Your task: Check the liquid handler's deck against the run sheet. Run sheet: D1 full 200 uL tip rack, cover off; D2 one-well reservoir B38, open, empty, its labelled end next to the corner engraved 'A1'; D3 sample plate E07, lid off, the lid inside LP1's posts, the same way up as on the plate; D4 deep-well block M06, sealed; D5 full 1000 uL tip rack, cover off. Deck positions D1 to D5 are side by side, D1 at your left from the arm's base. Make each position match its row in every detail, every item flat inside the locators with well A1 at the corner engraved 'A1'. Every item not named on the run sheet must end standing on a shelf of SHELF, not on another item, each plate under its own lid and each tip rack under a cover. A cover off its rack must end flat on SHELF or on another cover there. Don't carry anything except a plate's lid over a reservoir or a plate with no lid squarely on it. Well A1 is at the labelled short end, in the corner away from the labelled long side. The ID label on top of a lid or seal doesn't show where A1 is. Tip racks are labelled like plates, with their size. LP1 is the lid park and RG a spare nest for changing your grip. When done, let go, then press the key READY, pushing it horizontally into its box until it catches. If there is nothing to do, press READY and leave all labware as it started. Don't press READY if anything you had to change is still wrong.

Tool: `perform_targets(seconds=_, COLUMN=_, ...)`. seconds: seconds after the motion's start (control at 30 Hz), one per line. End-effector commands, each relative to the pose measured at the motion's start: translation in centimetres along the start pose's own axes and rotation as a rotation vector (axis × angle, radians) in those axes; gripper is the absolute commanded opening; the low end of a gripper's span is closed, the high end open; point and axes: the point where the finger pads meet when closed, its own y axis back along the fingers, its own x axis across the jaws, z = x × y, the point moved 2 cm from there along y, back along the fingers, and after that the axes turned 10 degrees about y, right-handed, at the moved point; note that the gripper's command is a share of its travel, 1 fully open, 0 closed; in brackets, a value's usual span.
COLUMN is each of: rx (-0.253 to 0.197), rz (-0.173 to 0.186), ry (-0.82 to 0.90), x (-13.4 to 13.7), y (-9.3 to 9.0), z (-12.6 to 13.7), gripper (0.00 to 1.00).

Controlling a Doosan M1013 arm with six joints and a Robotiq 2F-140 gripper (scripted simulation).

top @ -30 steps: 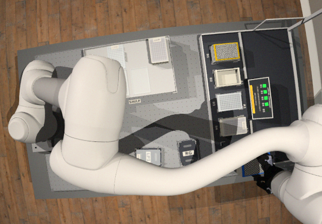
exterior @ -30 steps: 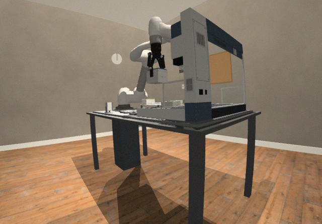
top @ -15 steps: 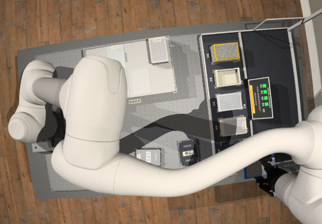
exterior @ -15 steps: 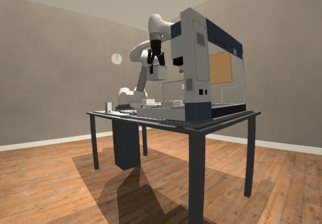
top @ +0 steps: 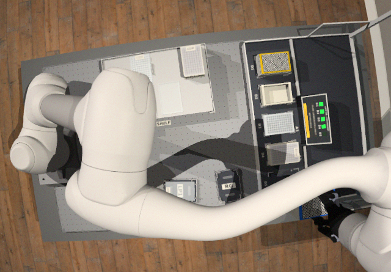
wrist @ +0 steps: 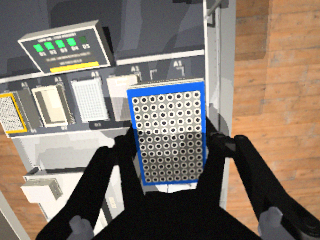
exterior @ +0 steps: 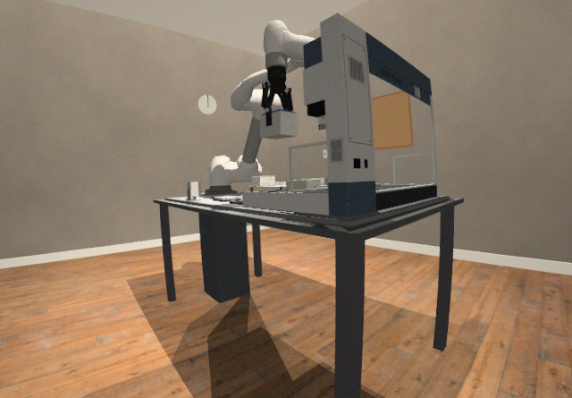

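Note:
My gripper (top: 330, 213) is shut on a blue-framed tip rack (top: 312, 207) with no cover and holds it high above the D5 end of the deck. The rack hangs level under the fingers in the side view (exterior: 278, 123). In the wrist view, the rack (wrist: 167, 132) sits between my fingers, with D5's bare locators (wrist: 172, 67) below and ahead. D1 holds a yellow-framed tip rack (top: 274, 62). D2 holds an open reservoir (top: 275, 94), D3 an unlidded plate (top: 278, 123), and D4 a sealed deep-well block (top: 282, 153).
A lid lies in LP1 (top: 180, 189). RG (top: 228, 185) stands beside it. SHELF (top: 170, 80) carries a rack or plate at its far corner (top: 192, 61), another partly behind my arm (top: 141, 63) and a flat cover (top: 170, 98). The handler's gantry (exterior: 344, 107) rises beside the held rack.

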Motion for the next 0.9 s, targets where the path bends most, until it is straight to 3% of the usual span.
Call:
perform_targets(seconds=0.0, rx=0.002, rz=0.000, ry=0.000, x=0.0, y=0.5, z=0.0, gripper=0.10)
perform_targets(seconds=0.37, rx=0.002, rz=0.000, ry=0.000, x=-0.1, y=0.5, z=0.5, gripper=0.10)
perform_targets(seconds=0.87, rx=0.002, rz=0.000, ry=0.000, x=-1.5, y=0.5, z=7.8, gripper=0.10)
